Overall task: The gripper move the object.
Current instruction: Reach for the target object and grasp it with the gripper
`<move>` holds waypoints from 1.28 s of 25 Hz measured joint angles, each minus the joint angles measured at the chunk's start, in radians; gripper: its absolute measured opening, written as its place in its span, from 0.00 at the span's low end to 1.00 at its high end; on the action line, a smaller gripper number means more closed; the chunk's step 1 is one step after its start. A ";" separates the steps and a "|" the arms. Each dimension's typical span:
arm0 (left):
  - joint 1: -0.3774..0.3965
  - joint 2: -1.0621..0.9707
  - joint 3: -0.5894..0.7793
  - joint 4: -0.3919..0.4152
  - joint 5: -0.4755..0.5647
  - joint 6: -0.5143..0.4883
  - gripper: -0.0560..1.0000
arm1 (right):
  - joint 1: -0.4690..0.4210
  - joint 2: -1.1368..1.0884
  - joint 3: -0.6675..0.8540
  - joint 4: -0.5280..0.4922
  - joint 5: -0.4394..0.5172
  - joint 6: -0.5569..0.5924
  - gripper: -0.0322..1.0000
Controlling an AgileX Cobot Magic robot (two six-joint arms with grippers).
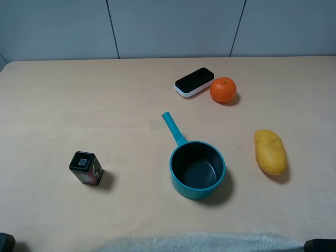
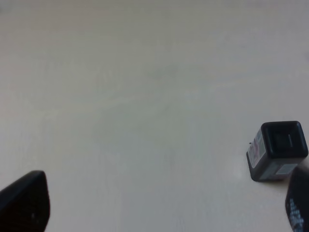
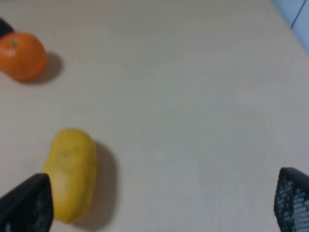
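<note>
Reaching with the right gripper, jaws spread wide and empty, risks the smooth rounded object rolling across the table if they close off-centre.

1. Left hand: only two dark fingertips show, cut off by the frame's edge. One overlaps a corner of the small black box, whose label is too blurred to read.
2. Right hand: again only fingertips. One hides a sliver of the yellow object.
3. The orange is clipped at the edge.
4. High view: dark scraps at the bottom corners, unidentifiable.
</note>
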 joint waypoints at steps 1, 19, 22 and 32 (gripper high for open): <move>0.000 0.000 0.000 0.000 0.000 0.000 0.99 | 0.000 0.031 -0.006 0.004 0.001 -0.002 0.70; 0.000 0.000 0.000 0.000 0.000 0.000 0.99 | 0.000 0.441 -0.234 0.230 0.003 -0.056 0.70; 0.000 0.000 0.000 0.000 0.000 0.000 0.99 | 0.009 0.484 -0.250 0.244 0.006 -0.059 0.70; 0.000 0.000 0.000 0.000 0.000 0.000 0.99 | 0.147 0.679 -0.251 0.256 0.020 -0.062 0.70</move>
